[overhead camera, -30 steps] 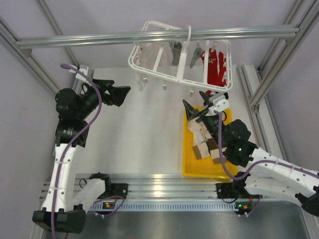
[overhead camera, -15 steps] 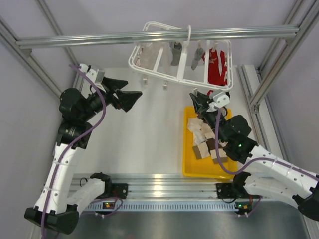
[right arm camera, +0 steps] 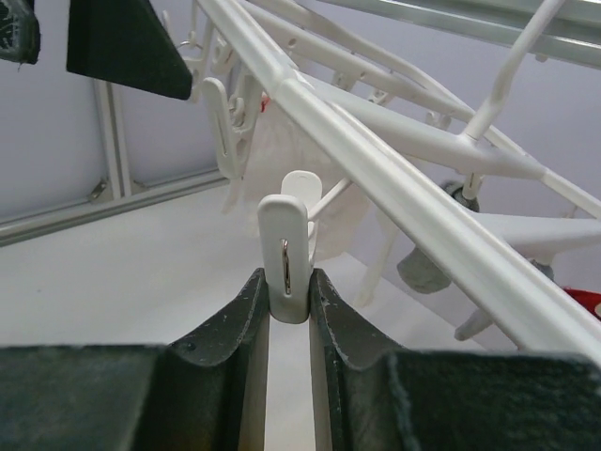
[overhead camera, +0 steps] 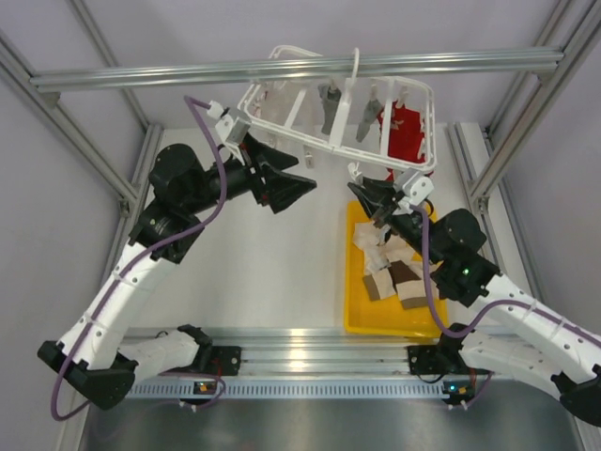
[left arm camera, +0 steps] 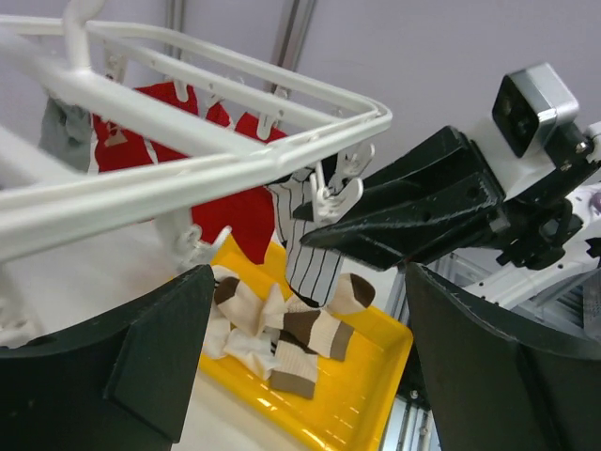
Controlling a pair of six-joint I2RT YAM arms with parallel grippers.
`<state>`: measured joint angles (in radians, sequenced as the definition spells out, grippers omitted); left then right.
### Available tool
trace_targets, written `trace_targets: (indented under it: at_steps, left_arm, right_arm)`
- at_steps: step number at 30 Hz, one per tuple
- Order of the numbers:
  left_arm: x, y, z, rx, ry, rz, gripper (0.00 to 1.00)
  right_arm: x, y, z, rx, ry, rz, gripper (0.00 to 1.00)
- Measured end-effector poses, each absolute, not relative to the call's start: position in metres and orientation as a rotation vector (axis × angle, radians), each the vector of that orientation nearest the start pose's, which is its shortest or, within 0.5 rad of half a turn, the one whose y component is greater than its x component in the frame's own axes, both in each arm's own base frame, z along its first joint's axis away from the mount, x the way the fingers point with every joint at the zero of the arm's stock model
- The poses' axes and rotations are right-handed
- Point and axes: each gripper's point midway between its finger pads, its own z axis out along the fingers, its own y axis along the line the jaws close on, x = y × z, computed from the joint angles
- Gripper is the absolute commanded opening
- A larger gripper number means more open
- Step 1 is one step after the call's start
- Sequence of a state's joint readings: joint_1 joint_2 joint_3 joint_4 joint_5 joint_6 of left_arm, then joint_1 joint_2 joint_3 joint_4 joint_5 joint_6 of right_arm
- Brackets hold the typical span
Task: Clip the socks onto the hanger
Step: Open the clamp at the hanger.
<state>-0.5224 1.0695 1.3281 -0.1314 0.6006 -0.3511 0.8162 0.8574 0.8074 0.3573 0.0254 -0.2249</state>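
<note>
Pale grey walls (overhead camera: 38, 244) enclose a white table (overhead camera: 272, 272) beneath an aluminium crossbeam (overhead camera: 169, 75).

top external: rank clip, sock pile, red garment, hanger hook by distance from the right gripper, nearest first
From the right gripper:
1. clip: pinched between its fingers, at the hanger's near edge.
2. and 3. sock pile, on the near side, and red garment, on the far side: too close to call.
4. hanger hook: farthest, up at the rail.

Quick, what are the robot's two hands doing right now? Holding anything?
Left gripper: open, holding nothing.
Right gripper: closed on a white clip of the hanger.
</note>
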Motion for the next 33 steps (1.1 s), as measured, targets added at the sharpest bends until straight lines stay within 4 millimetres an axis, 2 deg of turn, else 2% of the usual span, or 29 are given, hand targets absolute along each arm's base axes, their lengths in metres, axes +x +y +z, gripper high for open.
trace_targets:
  at_steps: [6, 10, 15, 24, 33]
  left_arm:
    - [0.221, -0.295, 0.472, 0.658, 1.445, -1.202, 0.85]
    - [0.217, -0.312, 0.472, 0.646, 1.48, -1.21, 0.82]
    - [0.226, -0.332, 0.472, 0.602, 1.531, -1.183, 0.77]
    - [0.249, -0.342, 0.437, 0.511, 1.674, -1.053, 0.73]
    - [0.249, -0.343, 0.434, 0.508, 1.687, -1.039, 0.64]
  right_arm:
    - [0.242, 0.249, 0.401, -0.678, 1.122, 0.545, 0.0]
    - [0.243, 0.251, 0.403, -0.693, 1.138, 0.569, 0.0]
    - [0.244, 0.253, 0.401, -0.709, 1.165, 0.596, 0.0]
    - [0.244, 0.253, 0.391, -0.72, 1.222, 0.613, 0.0]
    - [0.242, 0.253, 0.4, -0.731, 1.232, 0.623, 0.0]
